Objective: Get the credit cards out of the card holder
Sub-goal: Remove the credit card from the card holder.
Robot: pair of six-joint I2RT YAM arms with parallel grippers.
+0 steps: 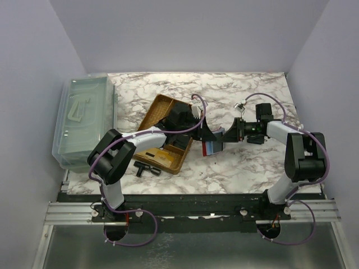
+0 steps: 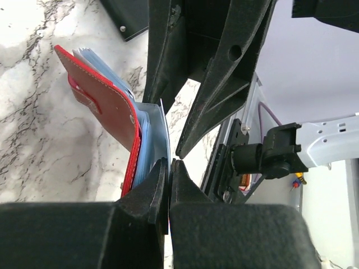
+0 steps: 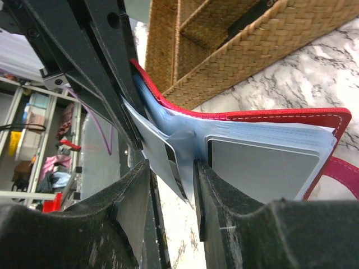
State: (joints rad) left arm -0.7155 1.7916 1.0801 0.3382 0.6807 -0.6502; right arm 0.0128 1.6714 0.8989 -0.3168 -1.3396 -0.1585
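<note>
left gripper pinches the open red leather card holder; right gripper straddles its clear plastic sleeve, grip unclear.

A woven basket with compartments lies askew near the middle of the marble table. A clear plastic box stands along the table's left edge. A small black T-shaped piece lies just beside the basket's near corner.
</note>
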